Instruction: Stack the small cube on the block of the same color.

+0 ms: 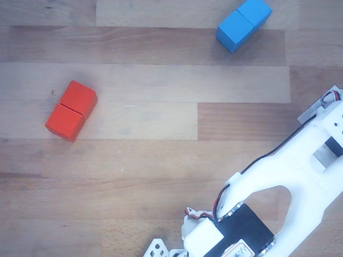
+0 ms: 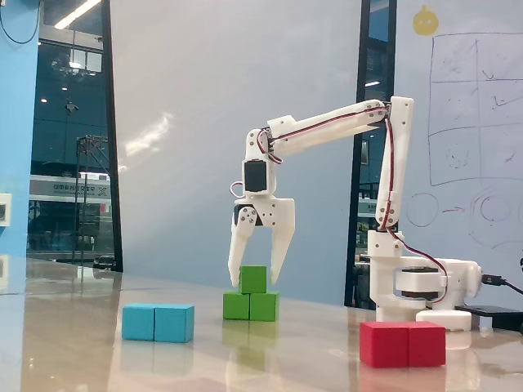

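Note:
In the fixed view the small green cube (image 2: 253, 278) rests on top of the green oblong block (image 2: 251, 306), roughly over its middle seam. My gripper (image 2: 255, 283) hangs straight down over them. It is open, with one white finger on each side of the small cube and a clear gap only on the right. In the other view only the white arm (image 1: 289, 193) shows at the lower right. Both green pieces are hidden or out of frame there.
A blue oblong block (image 2: 158, 322) lies left of the green stack and shows in the other view (image 1: 244, 24) at the top right. A red oblong block (image 2: 403, 343) lies front right, and at the left in the other view (image 1: 71, 110). The arm's base (image 2: 409, 286) stands at the right.

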`<action>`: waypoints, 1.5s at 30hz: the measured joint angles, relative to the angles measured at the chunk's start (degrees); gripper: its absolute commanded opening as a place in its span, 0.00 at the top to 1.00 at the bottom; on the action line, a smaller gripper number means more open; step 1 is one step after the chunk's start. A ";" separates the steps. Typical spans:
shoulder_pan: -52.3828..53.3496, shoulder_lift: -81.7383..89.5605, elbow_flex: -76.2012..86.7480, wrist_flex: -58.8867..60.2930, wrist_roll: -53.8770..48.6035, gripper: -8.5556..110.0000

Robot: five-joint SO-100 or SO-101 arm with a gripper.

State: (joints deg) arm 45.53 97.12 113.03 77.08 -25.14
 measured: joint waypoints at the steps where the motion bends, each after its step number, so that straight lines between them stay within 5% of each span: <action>1: -0.70 0.00 0.00 0.26 0.00 0.75; 21: -27.25 3.69 0.00 0.35 0.09 0.76; 31: -45.88 15.73 5.89 -1.32 14.85 0.76; 45: -47.81 43.86 34.80 -15.47 26.63 0.76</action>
State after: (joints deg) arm -2.29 140.98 147.83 61.61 1.49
